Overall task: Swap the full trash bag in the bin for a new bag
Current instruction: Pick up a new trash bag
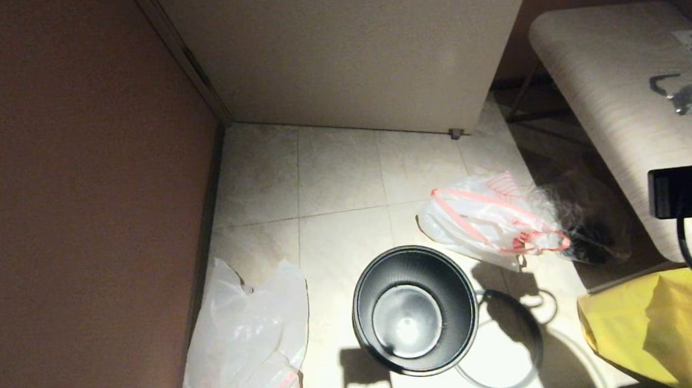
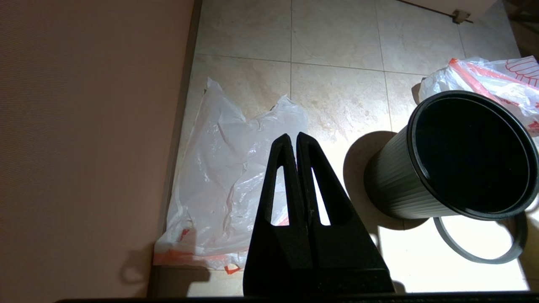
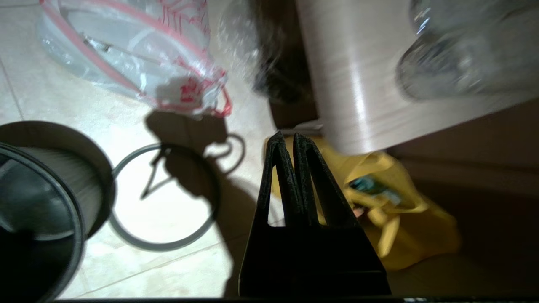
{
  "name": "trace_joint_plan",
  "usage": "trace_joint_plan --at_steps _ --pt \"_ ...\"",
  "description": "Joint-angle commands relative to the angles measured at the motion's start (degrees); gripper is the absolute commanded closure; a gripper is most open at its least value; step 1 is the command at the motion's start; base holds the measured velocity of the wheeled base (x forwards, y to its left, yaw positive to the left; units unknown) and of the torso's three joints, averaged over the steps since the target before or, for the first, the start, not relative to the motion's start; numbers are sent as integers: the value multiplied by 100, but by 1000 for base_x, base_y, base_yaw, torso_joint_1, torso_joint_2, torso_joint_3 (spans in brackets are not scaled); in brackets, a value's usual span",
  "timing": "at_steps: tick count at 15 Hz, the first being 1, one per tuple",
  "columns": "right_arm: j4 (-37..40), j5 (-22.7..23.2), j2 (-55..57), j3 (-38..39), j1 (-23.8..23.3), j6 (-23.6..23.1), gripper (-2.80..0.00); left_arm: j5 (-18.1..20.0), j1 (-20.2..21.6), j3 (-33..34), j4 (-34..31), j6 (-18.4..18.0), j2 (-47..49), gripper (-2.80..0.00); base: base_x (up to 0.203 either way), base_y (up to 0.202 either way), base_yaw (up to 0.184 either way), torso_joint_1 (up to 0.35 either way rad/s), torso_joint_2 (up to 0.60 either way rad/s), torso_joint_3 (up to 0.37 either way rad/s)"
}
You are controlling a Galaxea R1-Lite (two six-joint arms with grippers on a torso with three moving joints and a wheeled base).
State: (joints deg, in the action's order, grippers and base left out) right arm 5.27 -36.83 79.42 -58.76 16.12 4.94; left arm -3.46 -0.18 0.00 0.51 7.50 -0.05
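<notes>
Both pincers pressed together: left pincer (image 2: 293, 139) above new bag (image 2: 227, 176), right pincer (image 3: 286, 139) near bench edge.

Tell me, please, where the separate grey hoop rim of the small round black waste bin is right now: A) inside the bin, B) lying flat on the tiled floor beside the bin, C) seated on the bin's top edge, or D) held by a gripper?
B: the grey hoop rim lies flat on the floor against the foot of the black waste bin, whose top edge is bare.
</notes>
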Motion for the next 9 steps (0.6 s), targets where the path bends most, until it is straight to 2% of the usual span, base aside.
trace_joint_plan --at_steps 1,3,6,9 --pt "0 -20 -677 -16 -68 -518 0 -5 1 0 2 6 5 0 0 0 0 0 0 0" --pt "2 -63 -1039 -27 -119 -807 0 -5 1 0 2 6 5 0 0 0 0 0 0 0" --pt "10 -115 -1578 -16 -429 -852 0 -5 1 0 2 6 5 0 0 0 0 0 0 0" --pt "91 257 -2489 44 -457 -848 0 -5 1 0 2 6 5 0 0 0 0 0 0 0"
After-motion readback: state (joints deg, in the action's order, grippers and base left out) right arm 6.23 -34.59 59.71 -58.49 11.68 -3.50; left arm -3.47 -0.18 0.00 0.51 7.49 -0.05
